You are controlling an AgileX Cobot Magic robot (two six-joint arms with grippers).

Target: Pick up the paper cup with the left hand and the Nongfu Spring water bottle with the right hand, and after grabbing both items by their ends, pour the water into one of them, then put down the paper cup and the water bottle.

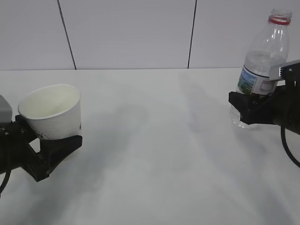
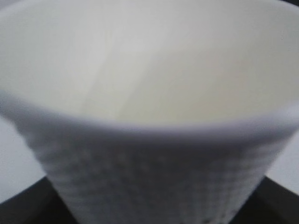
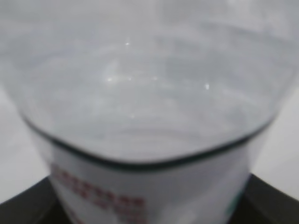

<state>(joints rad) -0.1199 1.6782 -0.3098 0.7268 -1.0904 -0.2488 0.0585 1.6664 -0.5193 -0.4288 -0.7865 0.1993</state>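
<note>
The white dimpled paper cup [image 1: 51, 110] stands mouth up at the left, and my left gripper [image 1: 49, 137] is shut on its lower end. In the left wrist view the paper cup [image 2: 149, 93] fills the frame, with a black finger [image 2: 18, 210] at each bottom corner. At the right the uncapped Nongfu Spring water bottle [image 1: 265, 51] leans with its red-ringed neck to the right. My right gripper [image 1: 251, 110] is shut on it at the lower part of the label. The bottle [image 3: 149, 84] fills the right wrist view, black fingers [image 3: 23, 205] beside it. I cannot make out any water.
The white marbled table [image 1: 154, 159] stretches between the two arms. A pale panelled wall [image 1: 131, 33] with dark seams rises behind its far edge.
</note>
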